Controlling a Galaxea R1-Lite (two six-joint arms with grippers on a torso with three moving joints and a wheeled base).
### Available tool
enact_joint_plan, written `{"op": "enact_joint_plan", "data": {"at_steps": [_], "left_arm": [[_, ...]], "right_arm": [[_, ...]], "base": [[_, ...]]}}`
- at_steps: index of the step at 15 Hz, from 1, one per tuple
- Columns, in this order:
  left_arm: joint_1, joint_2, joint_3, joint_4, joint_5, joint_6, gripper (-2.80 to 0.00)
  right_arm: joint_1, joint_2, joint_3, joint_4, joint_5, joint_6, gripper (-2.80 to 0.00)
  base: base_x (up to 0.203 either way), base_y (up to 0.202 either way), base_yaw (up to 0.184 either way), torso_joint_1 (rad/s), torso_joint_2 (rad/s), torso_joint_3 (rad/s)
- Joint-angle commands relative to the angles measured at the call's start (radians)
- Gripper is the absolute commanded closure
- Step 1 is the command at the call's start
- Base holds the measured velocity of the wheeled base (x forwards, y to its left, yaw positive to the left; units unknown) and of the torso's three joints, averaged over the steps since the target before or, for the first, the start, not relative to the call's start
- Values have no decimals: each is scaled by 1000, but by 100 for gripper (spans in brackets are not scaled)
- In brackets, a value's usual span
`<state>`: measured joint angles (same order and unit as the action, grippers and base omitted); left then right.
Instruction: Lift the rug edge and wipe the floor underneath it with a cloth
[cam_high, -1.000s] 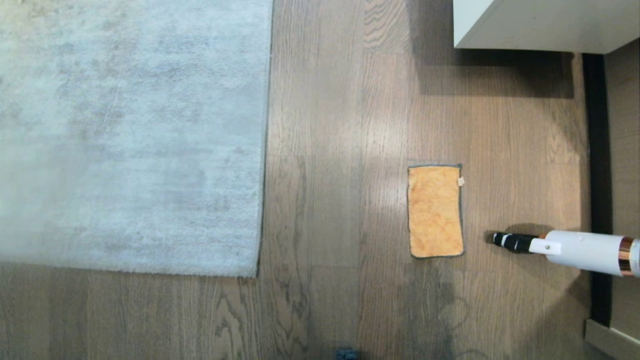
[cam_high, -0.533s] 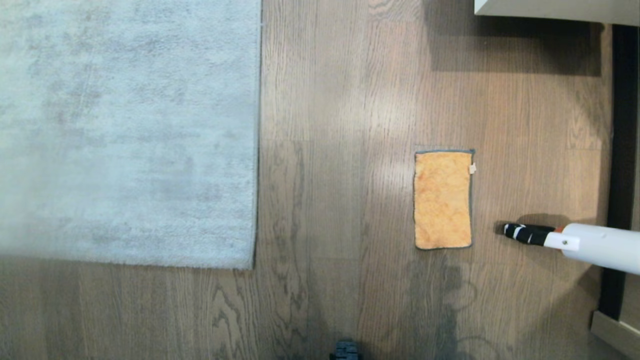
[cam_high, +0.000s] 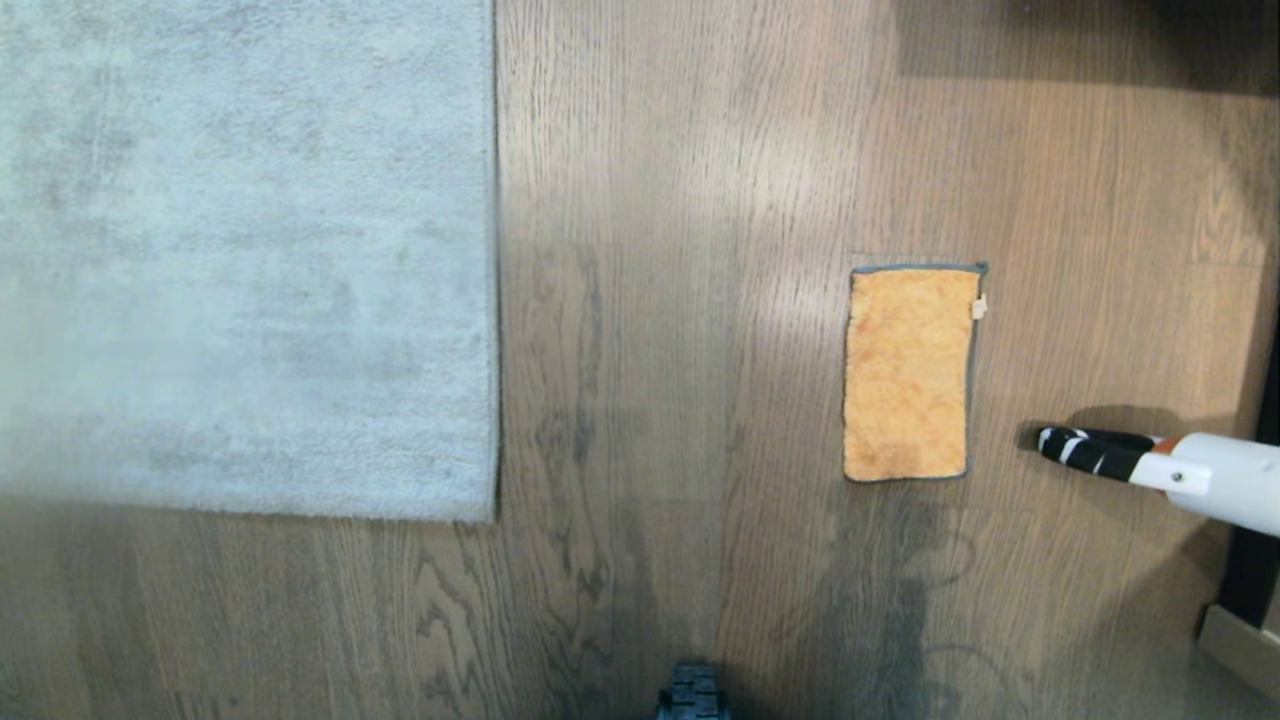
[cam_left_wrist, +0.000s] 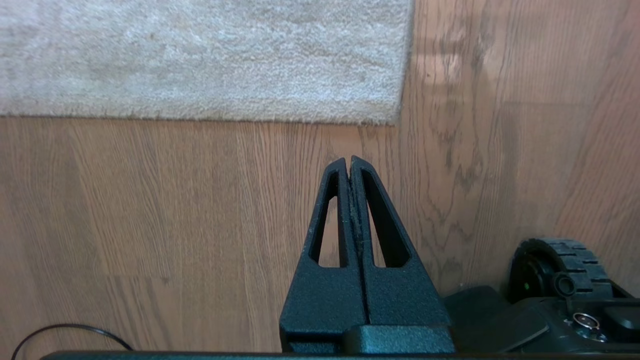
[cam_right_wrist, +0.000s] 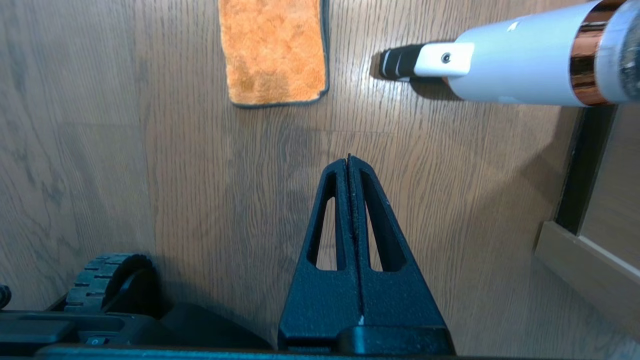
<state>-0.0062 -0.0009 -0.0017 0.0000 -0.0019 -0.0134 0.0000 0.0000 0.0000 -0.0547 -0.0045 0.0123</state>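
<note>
The pale grey rug covers the left of the head view; its rug edge runs straight down to a square corner, also seen in the left wrist view. The orange cloth lies flat on the brown plank floor to the right, also in the right wrist view. Neither arm shows in the head view. My left gripper hangs shut and empty over bare floor short of the rug corner. My right gripper is shut and empty, short of the cloth.
A white tube with a black striped tip and a copper band lies on the floor right of the cloth. A dark gap and pale skirting stand at the far right. My base's wheels sit near the grippers.
The whole head view has shifted and drawn closer: the white furniture at the top right has left the picture. The rug, cloth and tube lie as before. Both arms stay still.
</note>
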Motion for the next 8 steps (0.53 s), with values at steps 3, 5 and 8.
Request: {"op": "enact_joint_plan", "data": {"at_steps": [3, 5, 8], "left_arm": [[0, 1, 0, 0, -1, 0, 0], [0, 1, 0, 0, 0, 0, 0], [0, 1, 0, 0, 0, 0, 0]], "right_arm": [[0, 2, 0, -1, 0, 0, 0], [0, 2, 0, -1, 0, 0, 0], [0, 2, 0, -1, 0, 0, 0]], "base": [[0, 0, 0, 3, 4, -197], [0, 0, 0, 7, 5, -193], [0, 0, 0, 3, 5, -97]]}}
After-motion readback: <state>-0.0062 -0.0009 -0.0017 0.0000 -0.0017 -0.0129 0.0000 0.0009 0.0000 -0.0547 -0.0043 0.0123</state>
